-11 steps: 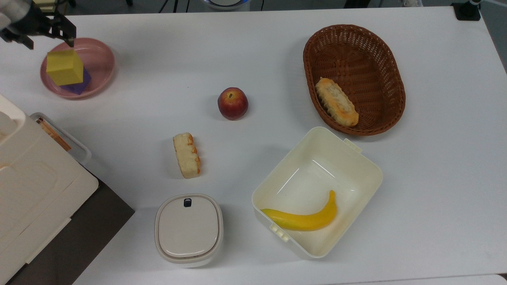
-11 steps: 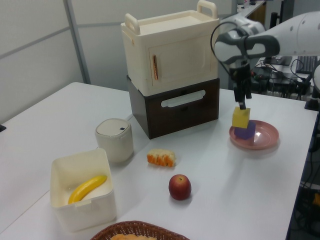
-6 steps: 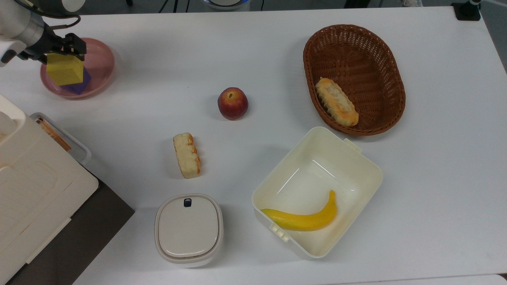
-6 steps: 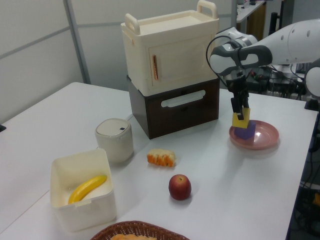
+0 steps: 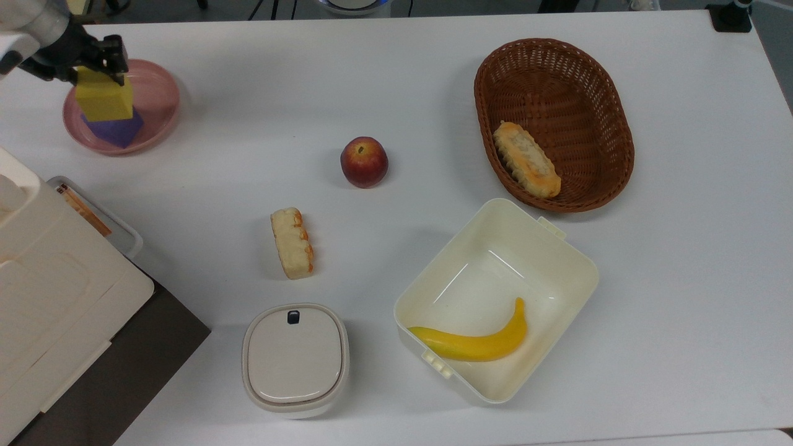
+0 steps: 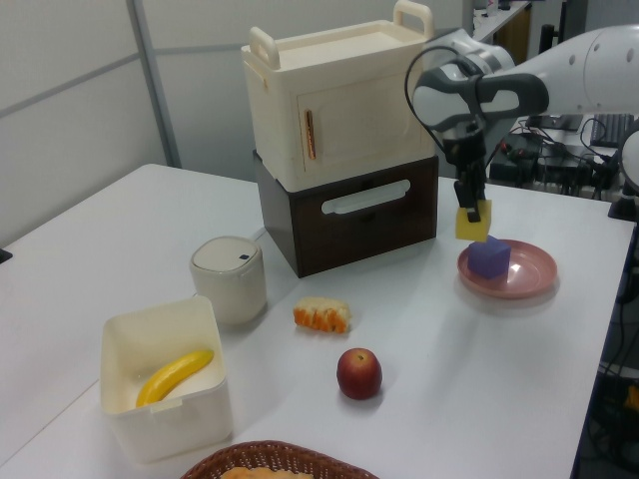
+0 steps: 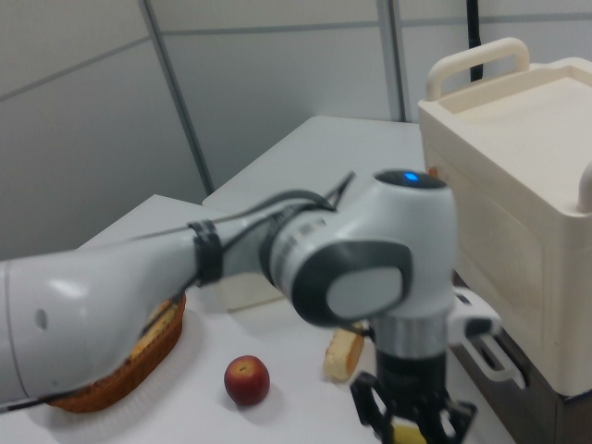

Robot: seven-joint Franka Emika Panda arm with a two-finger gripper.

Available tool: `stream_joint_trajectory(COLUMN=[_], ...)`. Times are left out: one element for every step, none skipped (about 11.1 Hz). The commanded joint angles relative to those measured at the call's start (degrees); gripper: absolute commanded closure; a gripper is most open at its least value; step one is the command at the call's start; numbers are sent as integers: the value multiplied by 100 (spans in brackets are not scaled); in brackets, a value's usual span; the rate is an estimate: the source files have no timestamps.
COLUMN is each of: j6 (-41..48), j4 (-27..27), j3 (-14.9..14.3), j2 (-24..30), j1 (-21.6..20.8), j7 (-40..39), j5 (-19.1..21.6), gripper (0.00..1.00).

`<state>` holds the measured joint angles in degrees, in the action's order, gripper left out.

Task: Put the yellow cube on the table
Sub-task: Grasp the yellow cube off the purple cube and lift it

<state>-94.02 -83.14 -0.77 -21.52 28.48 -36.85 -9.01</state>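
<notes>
1. Top view: the black two-finger hand (image 5: 99, 62) is clenched on the matte yellow foam cube (image 5: 104, 102), gripping its upper end. The cube sits over the shallow pink round plate (image 5: 158, 102) at the top view's upper left, overlapping the smaller purple cube (image 5: 118, 131) that lies in the plate. Elsewhere on the flat white tabletop (image 5: 396, 80) stand a red apple (image 5: 363, 161), a loose piece of orange-crusted bread (image 5: 292, 242), a lidded rounded grey-white container (image 5: 295, 359), an open cream plastic box (image 5: 560, 260) with a yellow banana (image 5: 474, 339) inside, and a brown oval wicker basket (image 5: 560, 68) holding another bread piece (image 5: 526, 159).

2. Left view: the hand (image 6: 470, 203) holds the yellow cube (image 6: 473, 221) in the air, clear of the purple cube (image 6: 489, 257) and the pink plate (image 6: 529, 282) below. A cream cabinet on a dark brown drawer unit (image 6: 344, 195) stands just behind.

3. Right view: the arm's wrist fills the foreground; the hand (image 7: 413, 424) points downward, and a small yellow patch (image 7: 407, 433) between the fingers is probably the cube. The apple (image 7: 246, 380) rests to the left of it.
</notes>
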Motion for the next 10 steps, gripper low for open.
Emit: stream_joint_trajectory(j6=[383,410,384,393,410,419,419,410,410,428], j4=[-105,-105,-105,-105,-105,-114,-149,-158,-149,-123], j3=[-11,-11,-11,-11,-11,-11,-11,-11,-11,-11], j2=[376,368,359,359,368,359,342,333,341,368], j1=[-631,-894,-1045,-1264,-1527,-1817,-2029,-2214,-2328,-2425], j7=[64,334,632,792,915,1204,1398,1513,1723,1882], j5=[57,197,450,670,812,831,831,822,813,805], gripper=[76,76,75,74,71,65,62,36,0,0])
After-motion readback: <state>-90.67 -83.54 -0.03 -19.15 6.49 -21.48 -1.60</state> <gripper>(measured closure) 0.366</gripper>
